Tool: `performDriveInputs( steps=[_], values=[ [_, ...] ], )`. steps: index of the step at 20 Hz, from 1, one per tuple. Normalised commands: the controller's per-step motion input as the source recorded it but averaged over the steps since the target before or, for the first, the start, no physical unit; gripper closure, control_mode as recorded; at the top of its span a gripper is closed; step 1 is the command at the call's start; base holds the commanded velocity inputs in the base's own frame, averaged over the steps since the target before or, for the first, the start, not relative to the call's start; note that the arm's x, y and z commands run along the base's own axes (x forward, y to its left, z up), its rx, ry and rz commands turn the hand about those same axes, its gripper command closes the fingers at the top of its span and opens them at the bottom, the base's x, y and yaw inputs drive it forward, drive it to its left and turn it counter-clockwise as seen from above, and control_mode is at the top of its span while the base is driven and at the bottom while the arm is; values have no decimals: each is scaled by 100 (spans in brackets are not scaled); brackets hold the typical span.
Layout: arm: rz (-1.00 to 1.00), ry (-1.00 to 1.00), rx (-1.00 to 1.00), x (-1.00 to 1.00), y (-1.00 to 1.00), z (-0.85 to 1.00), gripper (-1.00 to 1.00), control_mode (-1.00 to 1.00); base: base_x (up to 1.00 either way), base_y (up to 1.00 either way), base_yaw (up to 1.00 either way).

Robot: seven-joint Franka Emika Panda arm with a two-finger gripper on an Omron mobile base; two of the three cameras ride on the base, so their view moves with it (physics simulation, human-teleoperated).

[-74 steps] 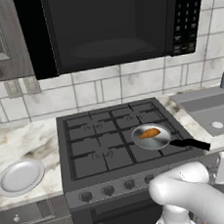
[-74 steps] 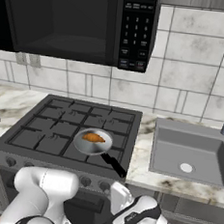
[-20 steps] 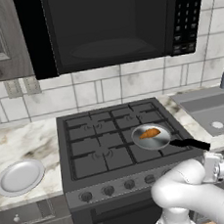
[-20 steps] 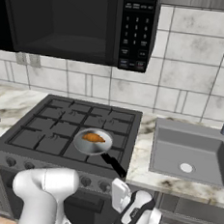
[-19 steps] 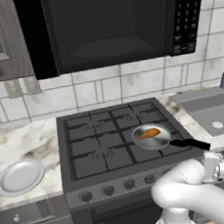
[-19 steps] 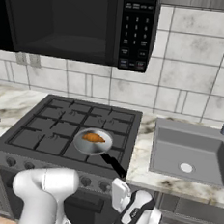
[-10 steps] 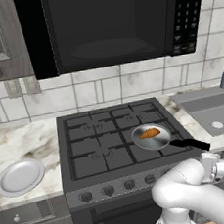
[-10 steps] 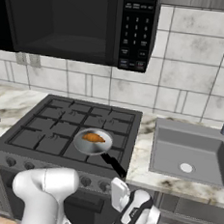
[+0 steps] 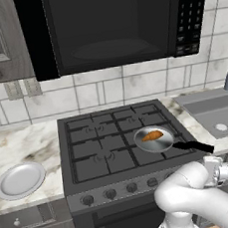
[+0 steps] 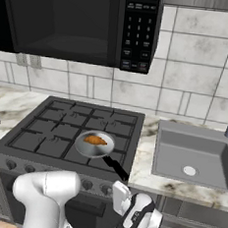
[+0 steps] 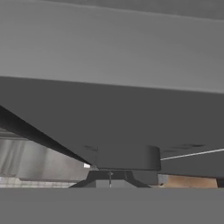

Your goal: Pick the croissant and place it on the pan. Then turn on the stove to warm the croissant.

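Note:
The orange-brown croissant (image 9: pixel 152 135) (image 10: pixel 95 140) lies inside the small silver pan (image 9: pixel 154 144) (image 10: pixel 94 148). The pan rests on the front right burner of the dark grey stove (image 9: pixel 115 151) (image 10: pixel 49 139), its black handle pointing to the front right. My arm is folded low in front of the stove, with the hand just below its front right corner. In the hand view my gripper (image 11: pixel 110 178) is shut with nothing between its tips. It points up at a round dark knob (image 11: pixel 127 157) that sits very close on the underside of the stove's front panel.
A row of round knobs (image 9: pixel 110 193) (image 10: pixel 87 185) runs along the stove front. A grey-white plate (image 9: pixel 20 179) sits on the marble counter to the left. The sink (image 9: pixel 219 114) (image 10: pixel 193 155) lies right of the stove, and a black microwave (image 9: pixel 111 26) hangs above.
My hand has crept a little closer to the stove's front right corner. The croissant and the pan have stayed where they were.

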Motion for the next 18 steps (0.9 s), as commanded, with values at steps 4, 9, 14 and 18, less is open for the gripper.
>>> performDriveInputs(
  steps=[4,9,14,18],
  values=[
    [0,0,0,9,0,-14,100,-100,0,0,0],
    [0,1,-6,9,16,-15,100,-100,0,0,0],
    [0,13,-37,33,69,-5,100,-100,0,0,0],
    [0,17,-45,44,82,-4,100,-100,0,0,0]
  ],
)
